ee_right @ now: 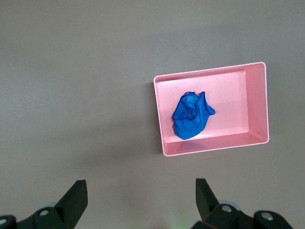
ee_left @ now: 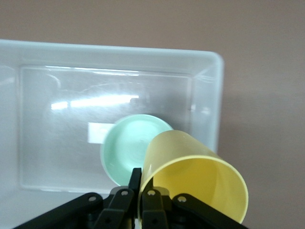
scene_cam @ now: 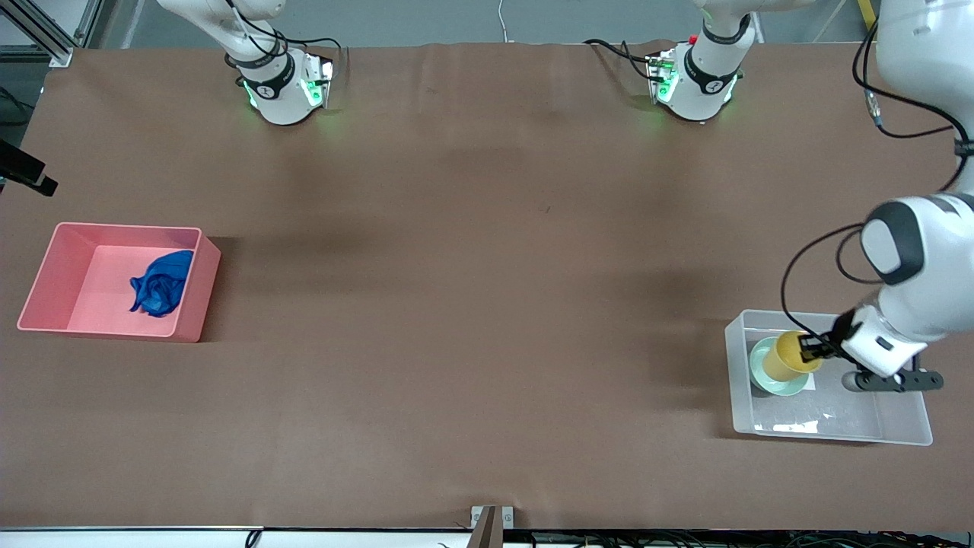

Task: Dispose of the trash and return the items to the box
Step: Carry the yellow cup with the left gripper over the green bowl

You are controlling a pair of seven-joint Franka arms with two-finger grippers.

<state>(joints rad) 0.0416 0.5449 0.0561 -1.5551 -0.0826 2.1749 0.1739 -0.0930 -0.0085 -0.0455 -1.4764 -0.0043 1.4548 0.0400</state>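
My left gripper (scene_cam: 811, 352) is shut on the rim of the yellow cup (scene_cam: 787, 356), one finger inside and one outside. It holds the cup tilted inside the clear tub (scene_cam: 837, 435), over the mint-green bowl (scene_cam: 763, 374) on the tub's floor. In the left wrist view the gripper (ee_left: 141, 179) pinches the cup (ee_left: 200, 181) beside the bowl (ee_left: 126, 148) in the tub (ee_left: 119, 53). I cannot tell whether cup and bowl touch. The blue wad (scene_cam: 161, 283) lies in the pink bin (scene_cam: 68, 266). My right gripper (ee_right: 141, 188) is open and empty, high over bare table beside the bin (ee_right: 228, 86) and wad (ee_right: 190, 116).
The tub stands at the left arm's end of the table, the pink bin at the right arm's end. A white label (ee_left: 97, 132) lies on the tub's floor beside the bowl. A black object (scene_cam: 27, 173) juts in above the bin's end.
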